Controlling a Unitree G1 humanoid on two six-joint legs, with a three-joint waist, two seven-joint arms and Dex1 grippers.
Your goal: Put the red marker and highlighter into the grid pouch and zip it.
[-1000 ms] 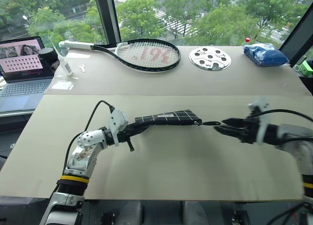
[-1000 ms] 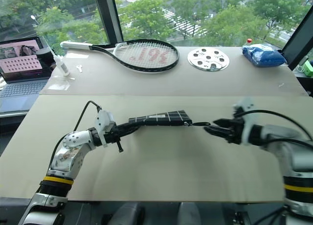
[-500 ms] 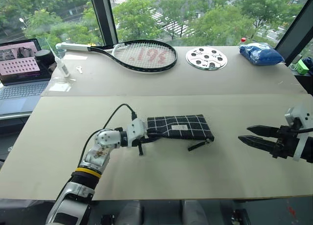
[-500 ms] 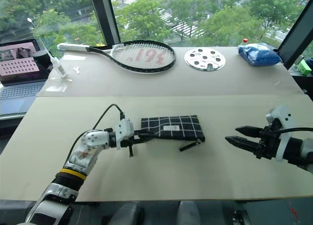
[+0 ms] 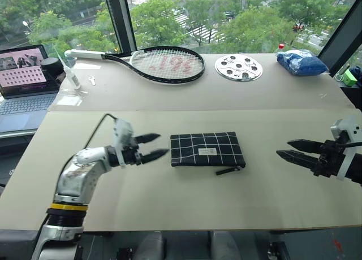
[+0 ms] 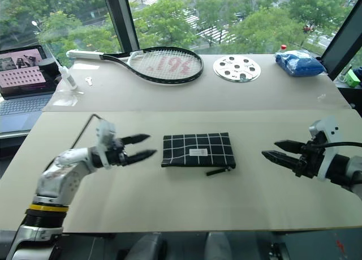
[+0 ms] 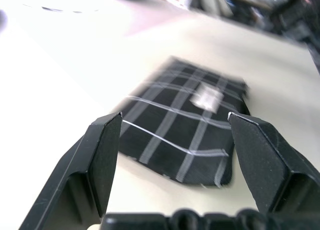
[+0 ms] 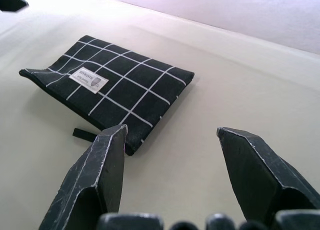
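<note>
Two tools hung spread and empty: the left tool (image 5: 154, 146) just off the short end of the one pouch (image 5: 207, 148), the right tool (image 5: 295, 148) well apart toward the counter's (image 5: 186, 200) right edge. The pouch lay flat mid-counter, bare surface all round. One racket (image 5: 161, 63) lay by the far edge.

Left gripper (image 5: 156, 146) jaws apart, empty, pointing inward; right gripper (image 5: 288, 148) likewise (both roughly level).
</note>
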